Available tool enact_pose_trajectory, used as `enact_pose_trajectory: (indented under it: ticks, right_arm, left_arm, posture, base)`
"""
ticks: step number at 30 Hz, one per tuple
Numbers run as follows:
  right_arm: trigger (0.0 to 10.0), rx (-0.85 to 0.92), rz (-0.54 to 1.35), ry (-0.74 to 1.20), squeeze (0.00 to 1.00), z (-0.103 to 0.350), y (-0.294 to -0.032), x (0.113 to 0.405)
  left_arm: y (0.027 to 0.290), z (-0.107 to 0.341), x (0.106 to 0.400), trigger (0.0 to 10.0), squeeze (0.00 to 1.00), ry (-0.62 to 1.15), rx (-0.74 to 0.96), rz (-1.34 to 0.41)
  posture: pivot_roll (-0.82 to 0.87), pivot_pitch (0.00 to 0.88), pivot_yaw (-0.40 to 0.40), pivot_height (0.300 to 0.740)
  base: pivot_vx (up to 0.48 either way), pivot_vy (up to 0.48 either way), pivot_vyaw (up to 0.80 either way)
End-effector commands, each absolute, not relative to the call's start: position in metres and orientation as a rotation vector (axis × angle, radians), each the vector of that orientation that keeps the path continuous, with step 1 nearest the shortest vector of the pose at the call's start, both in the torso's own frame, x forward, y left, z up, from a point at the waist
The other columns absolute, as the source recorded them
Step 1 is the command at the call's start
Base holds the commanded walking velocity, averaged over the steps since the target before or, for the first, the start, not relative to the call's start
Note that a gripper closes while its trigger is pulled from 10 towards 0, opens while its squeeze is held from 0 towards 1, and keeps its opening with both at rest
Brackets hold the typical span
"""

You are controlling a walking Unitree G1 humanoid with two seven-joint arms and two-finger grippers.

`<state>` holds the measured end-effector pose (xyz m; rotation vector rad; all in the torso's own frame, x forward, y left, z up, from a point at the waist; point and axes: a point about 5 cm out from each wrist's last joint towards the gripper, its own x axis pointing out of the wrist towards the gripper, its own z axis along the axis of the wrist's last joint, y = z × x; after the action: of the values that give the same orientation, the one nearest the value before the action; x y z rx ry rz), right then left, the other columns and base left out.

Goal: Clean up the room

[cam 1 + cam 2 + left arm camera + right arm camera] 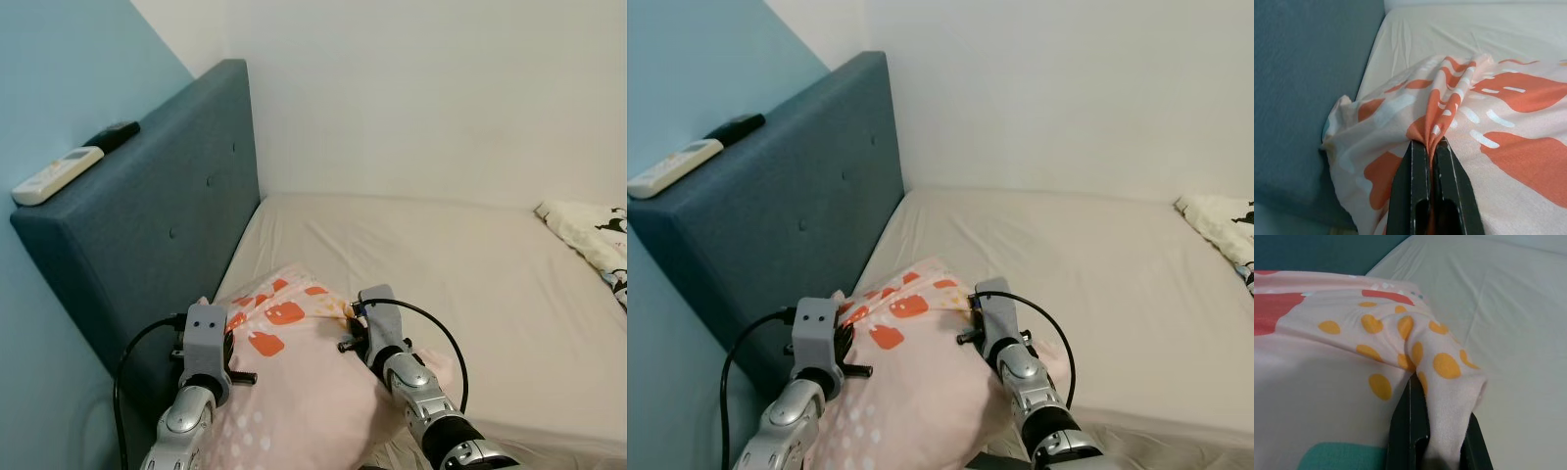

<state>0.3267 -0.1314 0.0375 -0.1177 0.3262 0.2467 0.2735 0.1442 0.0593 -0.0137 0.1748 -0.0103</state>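
Pillow (294, 382): pale pink case with orange-red blocks, white dashes, and orange dots near one corner. It is held over the bed's (460, 284) head end, just beside the headboard (167, 235), with one corner reaching toward the headboard's base.

Left gripper (1431, 149): fingers pinched together on a raised fold of the pillow's fabric; in the left wrist view the cloth bunches into a ridge that runs straight into the closed fingertips. It sits on the headboard side of the pillow.

Right gripper (1437, 396): clamped on a dotted corner of the pillow; in the right wrist view the fabric wraps down between the two black fingers (1408, 431). It sits on the pillow's side away from the headboard.

Both arms reach forward from the near edge of the bed, with black cables looping off each wrist.

Headboard: dark blue-grey, upholstered, buttoned, standing against a light blue wall. On its top edge lie a white remote (57, 174) and, just beyond it, a black remote (111, 135), nearly end to end.

Bed: covered in a cream sheet, lightly creased. Far from the headboard, a blanket (593, 240), white with dark printed marks, lies at the sheet's edge, well apart from the pillow.
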Motion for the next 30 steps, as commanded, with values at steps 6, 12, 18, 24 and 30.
enact_pose_trajectory:
  ticks: [6,12,18,24,30]
  right_arm:
    - [10.0,-0.115,0.211,0.313,0.00,0.0417,-0.1383,0.3298]
    - [10.0,-0.123,0.218,0.315,0.00,0.0419,-0.1376,0.3302]
    - [10.0,-0.128,0.220,0.316,0.00,0.0418,-0.1369,0.3302]
    - [10.0,-0.128,0.221,0.318,0.00,0.0419,-0.1370,0.3304]
    - [10.0,-0.126,0.221,0.318,0.00,0.0422,-0.1367,0.3307]
  left_arm:
    - [0.1577,0.0753,0.2750,10.0,0.00,0.089,-0.025,0.044]
    - [0.1598,0.0750,0.2744,10.0,0.00,0.091,-0.020,0.050]
    - [0.1625,0.0739,0.2745,10.0,0.00,0.096,-0.010,0.066]
    - [0.1628,0.0733,0.2746,10.0,0.00,0.103,-0.012,0.066]
    - [0.1629,0.0731,0.2738,10.0,0.00,0.105,-0.009,0.069]
  posture:
    - [-0.06,0.000,-0.014,0.740]
    - [-0.06,0.000,-0.015,0.740]
    - [-0.06,0.000,-0.015,0.740]
    - [-0.05,0.000,-0.015,0.740]
    - [-0.05,0.000,-0.014,0.740]
  base:
    - [0.378,0.000,0.00]
    - [0.369,0.000,0.00]
    - [0.109,0.000,0.00]
    - [0.000,0.000,0.00]
    - [0.000,0.000,0.00]
